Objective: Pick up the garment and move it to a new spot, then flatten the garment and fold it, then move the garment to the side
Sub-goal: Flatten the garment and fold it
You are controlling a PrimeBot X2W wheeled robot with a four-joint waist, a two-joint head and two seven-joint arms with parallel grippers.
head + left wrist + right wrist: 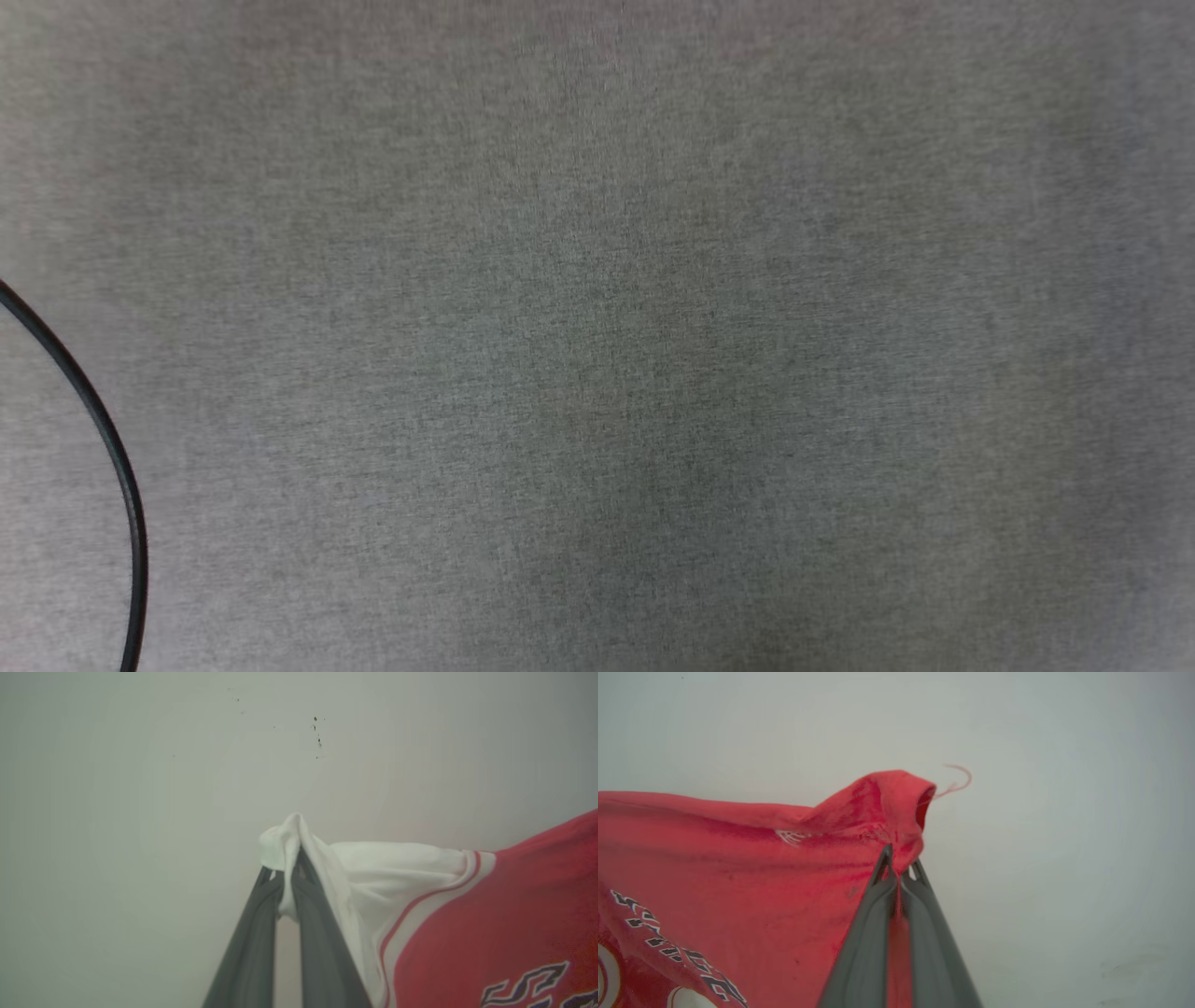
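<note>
In the left wrist view my left gripper (286,868) is shut on a bunched white sleeve of the garment (467,914), whose red body with a dark printed design stretches away to the right. In the right wrist view my right gripper (900,865) pinches a red corner of the garment (738,868), and the fabric spreads to the left with printed lettering low down. A loose red thread (957,777) curls off that corner. The cloth hangs taut against a pale plain background.
The head view looks down on a grey woven table cover (597,336). A thin black cable (112,448) curves across its lower left corner. A pale wall with a few dark specks (317,737) lies behind the left gripper.
</note>
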